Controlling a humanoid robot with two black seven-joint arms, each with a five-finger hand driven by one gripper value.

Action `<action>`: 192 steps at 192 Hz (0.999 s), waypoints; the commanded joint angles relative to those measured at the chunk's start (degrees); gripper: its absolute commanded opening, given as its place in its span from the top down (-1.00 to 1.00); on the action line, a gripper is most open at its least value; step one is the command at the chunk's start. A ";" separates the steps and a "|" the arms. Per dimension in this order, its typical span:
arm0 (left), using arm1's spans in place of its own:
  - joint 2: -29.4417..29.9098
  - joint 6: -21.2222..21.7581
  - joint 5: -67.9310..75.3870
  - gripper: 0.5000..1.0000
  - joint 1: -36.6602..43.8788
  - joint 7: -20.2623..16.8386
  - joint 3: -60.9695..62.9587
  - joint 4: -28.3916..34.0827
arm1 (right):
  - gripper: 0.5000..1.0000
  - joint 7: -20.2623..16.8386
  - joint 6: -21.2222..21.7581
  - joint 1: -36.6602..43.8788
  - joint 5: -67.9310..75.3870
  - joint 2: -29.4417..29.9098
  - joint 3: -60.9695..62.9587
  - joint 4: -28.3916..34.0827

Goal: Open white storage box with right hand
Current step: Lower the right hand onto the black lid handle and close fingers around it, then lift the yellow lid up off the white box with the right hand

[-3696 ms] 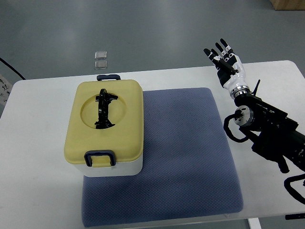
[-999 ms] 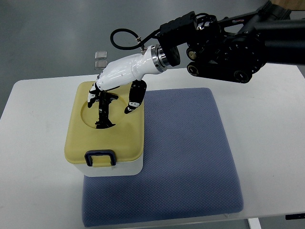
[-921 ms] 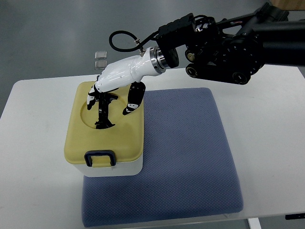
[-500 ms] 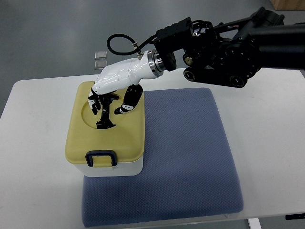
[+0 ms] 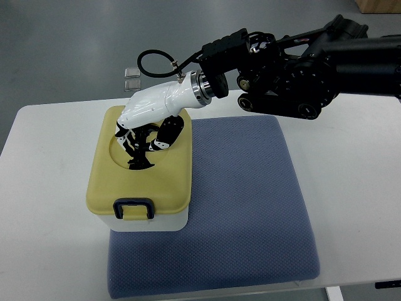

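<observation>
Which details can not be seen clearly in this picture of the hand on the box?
- Top view: whether the right hand truly grips the black handle; the palm covers its far part.
- Rear latch of the storage box: hidden behind the hand.
- Two small packets on the floor: too small to identify.
- Left arm: outside the picture.

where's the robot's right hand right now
In the top view, the right hand is over the yellow lid of the storage box, at the black handle in its round recess, left of the blue mat.

white table point(image 5: 50, 188), blue mat point(image 5: 250, 207) on it, storage box point(image 5: 139, 216) on mat
</observation>
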 commanded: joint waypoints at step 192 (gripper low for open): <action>0.00 0.05 0.00 -1.00 -0.02 0.00 0.00 0.00 | 1.00 0.00 1.85 -2.96 0.97 -15.42 10.90 -4.65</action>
